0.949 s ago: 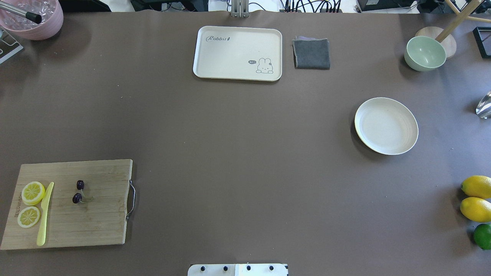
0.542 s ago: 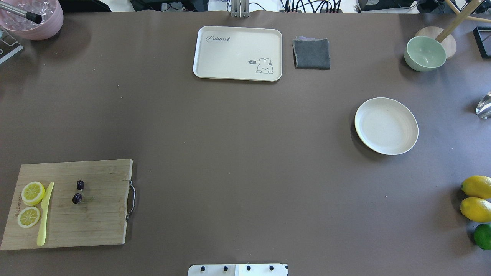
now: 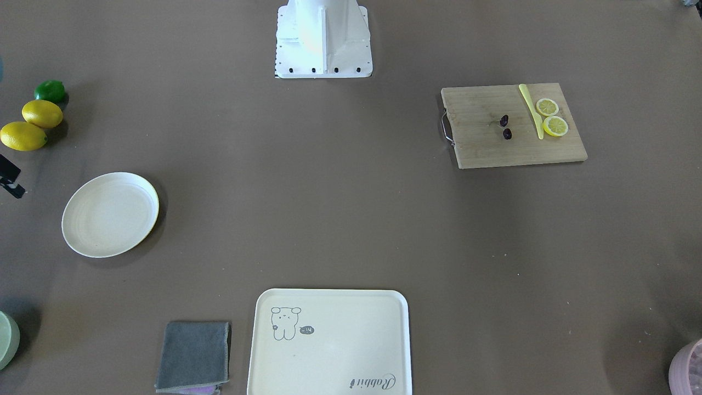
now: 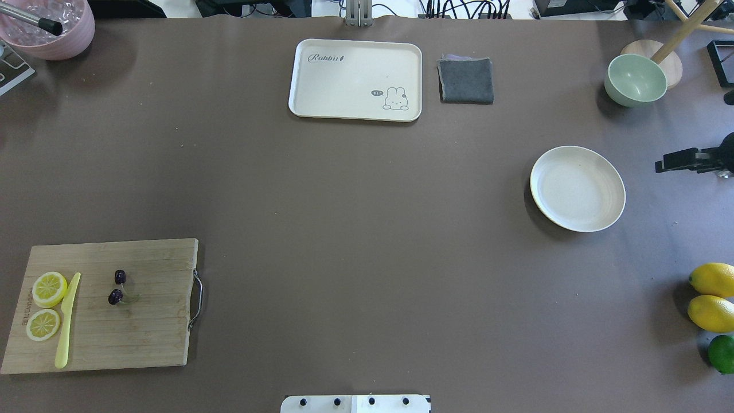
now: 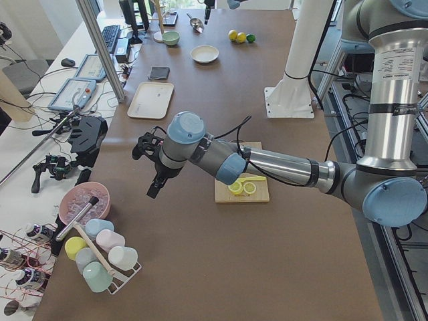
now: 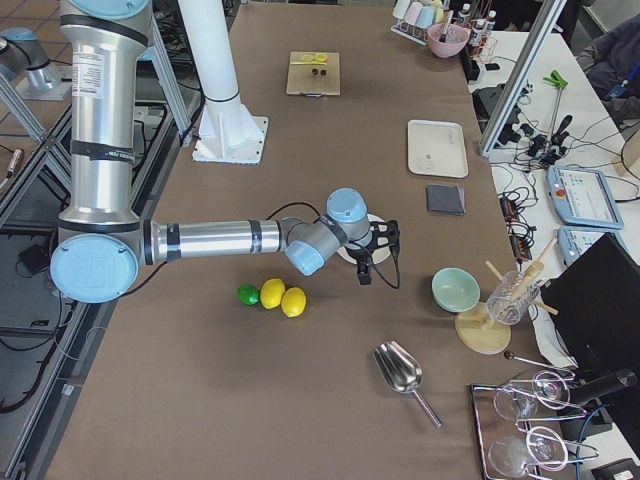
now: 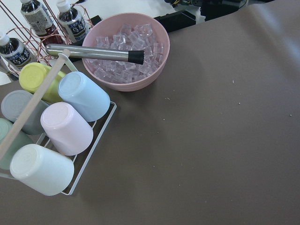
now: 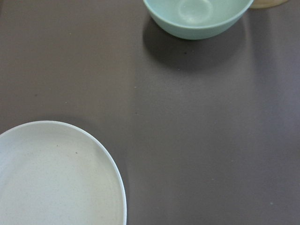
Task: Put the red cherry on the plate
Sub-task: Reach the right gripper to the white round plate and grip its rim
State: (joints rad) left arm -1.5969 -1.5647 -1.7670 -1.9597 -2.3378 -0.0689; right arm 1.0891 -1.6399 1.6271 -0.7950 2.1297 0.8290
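The red cherry, two dark ovals on a thin forked stem, lies on the wooden cutting board at the near left; it is also seen in the front-facing view. The cream plate sits empty at the right, and its rim fills the lower left of the right wrist view. My right gripper hovers just right of the plate; it is open. My left gripper hangs beyond the board's far side, near the pink bowl; it is open.
Two lemon slices and a yellow knife share the board. A cream tray and grey cloth lie at the back, a green bowl at back right, lemons and a lime at right, an ice bowl and cup rack at far left.
My right gripper has come into the overhead view at the right edge, covering the shiny object that showed there. The cherry, board and plate have not moved.
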